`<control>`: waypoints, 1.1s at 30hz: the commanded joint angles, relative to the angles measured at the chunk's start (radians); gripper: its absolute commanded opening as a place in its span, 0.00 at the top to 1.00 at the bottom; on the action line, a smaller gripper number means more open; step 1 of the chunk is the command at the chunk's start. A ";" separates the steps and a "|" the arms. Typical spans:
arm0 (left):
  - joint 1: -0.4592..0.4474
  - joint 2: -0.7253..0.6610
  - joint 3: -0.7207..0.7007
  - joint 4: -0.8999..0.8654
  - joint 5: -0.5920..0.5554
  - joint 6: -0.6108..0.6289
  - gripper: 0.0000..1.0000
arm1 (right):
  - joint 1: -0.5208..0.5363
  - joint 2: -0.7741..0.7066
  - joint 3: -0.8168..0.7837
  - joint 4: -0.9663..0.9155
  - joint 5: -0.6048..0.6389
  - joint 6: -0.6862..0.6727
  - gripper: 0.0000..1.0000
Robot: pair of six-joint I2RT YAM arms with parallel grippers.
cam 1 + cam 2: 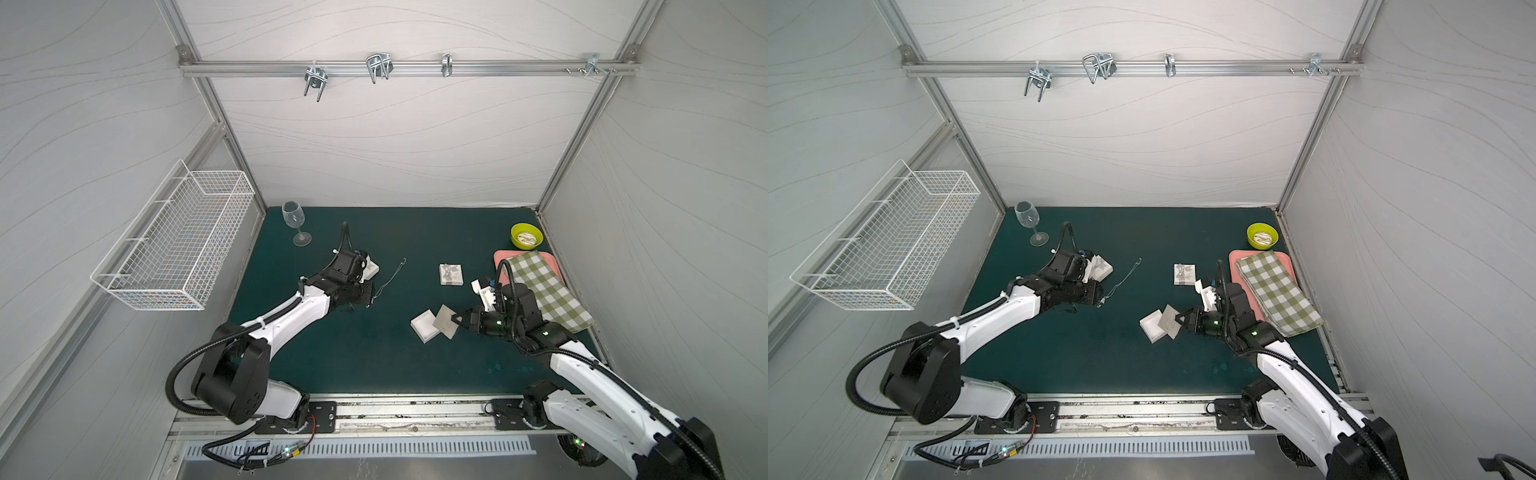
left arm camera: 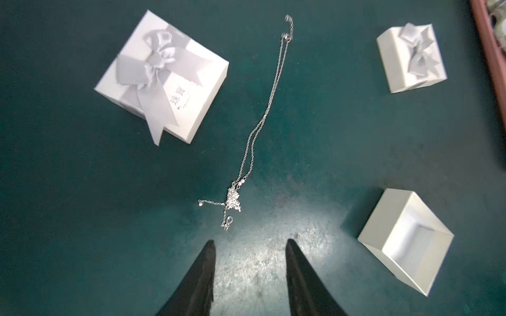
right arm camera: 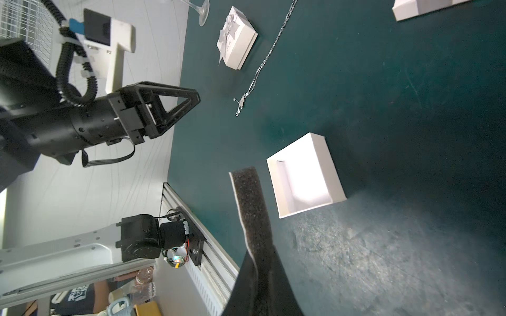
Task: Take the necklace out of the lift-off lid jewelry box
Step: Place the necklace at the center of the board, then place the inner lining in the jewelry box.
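The silver necklace (image 1: 390, 279) (image 1: 1121, 284) lies stretched out on the green mat, its sparkly pendant (image 2: 234, 201) just ahead of my left gripper (image 2: 250, 243) (image 1: 369, 294). That gripper is open, with nothing between its fingers. The white jewelry box base (image 1: 424, 326) (image 3: 304, 175) (image 2: 405, 240) sits open and lidless on the mat. My right gripper (image 3: 260, 250) (image 1: 457, 320) is shut on a grey foam insert (image 3: 247, 197) (image 1: 445, 321), held tilted beside the box base.
Two white boxes with grey bows rest on the mat, one by the left arm (image 1: 371, 269) (image 2: 161, 79), one mid-table (image 1: 451, 274) (image 2: 412, 57). A wine glass (image 1: 294, 220) stands back left. A green bowl (image 1: 526, 236) and pink tray (image 1: 500, 257) with checked cloth (image 1: 548, 291) sit right.
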 commanded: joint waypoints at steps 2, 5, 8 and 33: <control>0.006 -0.158 -0.056 0.003 0.096 -0.143 0.55 | -0.005 -0.013 -0.008 0.106 -0.055 0.142 0.89; -0.005 -0.279 -0.165 0.170 0.250 -0.333 0.50 | -0.005 -0.004 -0.020 0.168 -0.066 0.216 0.88; -0.084 -0.359 -0.255 0.365 0.291 -0.489 0.45 | -0.007 0.005 -0.024 0.217 -0.069 0.278 0.87; -0.347 -0.020 -0.262 0.974 0.383 -0.765 0.35 | -0.004 0.026 0.029 0.313 -0.073 0.428 0.85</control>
